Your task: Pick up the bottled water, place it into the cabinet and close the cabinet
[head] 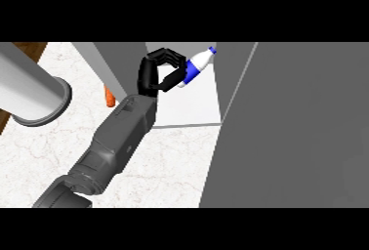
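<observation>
Bottled water (197,67) sits tilted inside the open cabinet (189,105), cap pointing up-right, fingers of one hand (160,73) curled empty beside its lower end. Which hand it is I can't tell (only one forearm shows, entering lower left). The bottle isn't in the hand's grip; closing the cabinet door (296,127) remains. Marble surface (173,161) below.

One grey forearm (119,141) extends up-right, its robot hand (160,71) curled in a pinch.
</observation>
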You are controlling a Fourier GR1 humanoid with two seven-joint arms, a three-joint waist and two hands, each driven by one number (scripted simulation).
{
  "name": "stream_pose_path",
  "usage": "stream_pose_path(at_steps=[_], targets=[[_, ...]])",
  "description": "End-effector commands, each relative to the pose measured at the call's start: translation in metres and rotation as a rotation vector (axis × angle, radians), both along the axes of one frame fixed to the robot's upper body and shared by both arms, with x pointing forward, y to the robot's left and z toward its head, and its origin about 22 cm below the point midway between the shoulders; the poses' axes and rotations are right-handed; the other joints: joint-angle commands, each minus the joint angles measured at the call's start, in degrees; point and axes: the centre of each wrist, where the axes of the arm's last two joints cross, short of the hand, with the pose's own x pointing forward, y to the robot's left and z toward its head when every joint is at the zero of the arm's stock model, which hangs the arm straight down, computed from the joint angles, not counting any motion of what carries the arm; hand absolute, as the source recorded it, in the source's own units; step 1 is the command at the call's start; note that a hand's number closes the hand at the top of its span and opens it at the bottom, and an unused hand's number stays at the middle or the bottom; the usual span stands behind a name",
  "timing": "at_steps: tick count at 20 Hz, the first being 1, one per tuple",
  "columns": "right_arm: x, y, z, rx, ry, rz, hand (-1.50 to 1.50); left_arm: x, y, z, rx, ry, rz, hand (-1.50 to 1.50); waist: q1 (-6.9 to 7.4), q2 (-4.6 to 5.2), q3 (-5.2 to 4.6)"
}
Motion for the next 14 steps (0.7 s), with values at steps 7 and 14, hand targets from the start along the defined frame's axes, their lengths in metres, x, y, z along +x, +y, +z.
stream_pose_path(at_steps=[7, 14], targets=[[-0.016, -0.014, 0.018, -0.018, -0.042, -0.047, -1.50, -0.013, 0.003, -0.011, -0.221, 0.039, -0.264, 1.50, 1.80, -1.19, 0.12], [-0.012, -0.013, 0.017, -0.020, -0.057, -0.064, -1.50, -0.047, 0.005, -0.030, -0.312, 0.045, -0.346, 1.50, 3.61, -1.47, 0.13]])
